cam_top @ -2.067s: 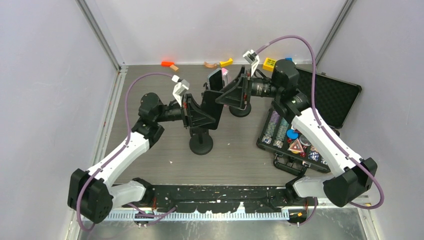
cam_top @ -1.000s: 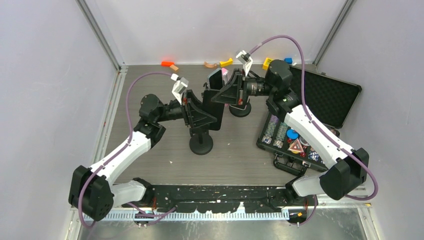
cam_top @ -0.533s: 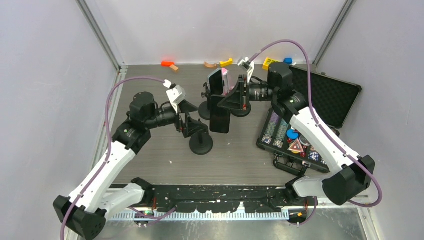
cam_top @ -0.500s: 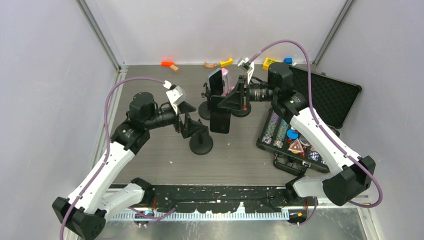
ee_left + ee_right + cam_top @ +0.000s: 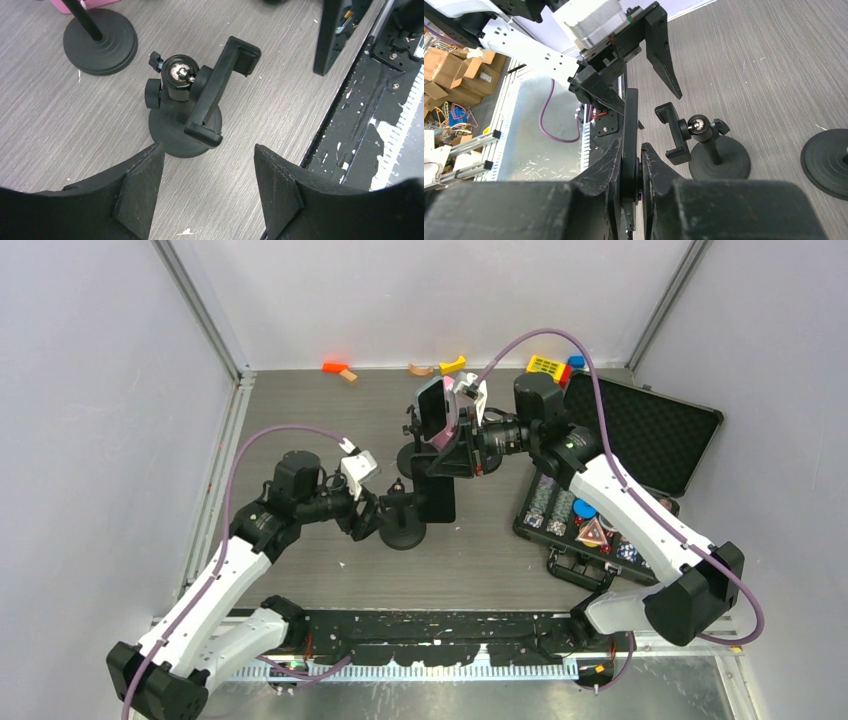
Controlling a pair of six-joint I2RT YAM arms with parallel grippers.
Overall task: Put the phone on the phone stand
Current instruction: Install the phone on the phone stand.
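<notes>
The phone [image 5: 438,495] is a black slab hanging upright, with my right gripper [image 5: 452,452] shut on its upper part. The right wrist view shows the phone [image 5: 630,125] edge-on, pinched between the right gripper's [image 5: 630,172] fingers. The phone stand [image 5: 402,525] is black with a round base and a tilted clamp [image 5: 221,90]. It stands just left of the hanging phone. My left gripper [image 5: 368,520] is low beside the stand's left side. In the left wrist view the left gripper [image 5: 205,192] is open and holds nothing, with the stand [image 5: 182,135] just beyond its fingertips.
A second stand [image 5: 415,462] carries a pink-cased phone [image 5: 432,408] right behind. An open black case [image 5: 650,430] with poker chips [image 5: 585,520] lies at the right. Small coloured toys [image 5: 340,370] lie along the back wall. A black rail [image 5: 430,625] runs along the near edge.
My left gripper has opened, let go of the phone and dropped down-left beside the stand. The right gripper has carried the phone nearer, close to the stand.
</notes>
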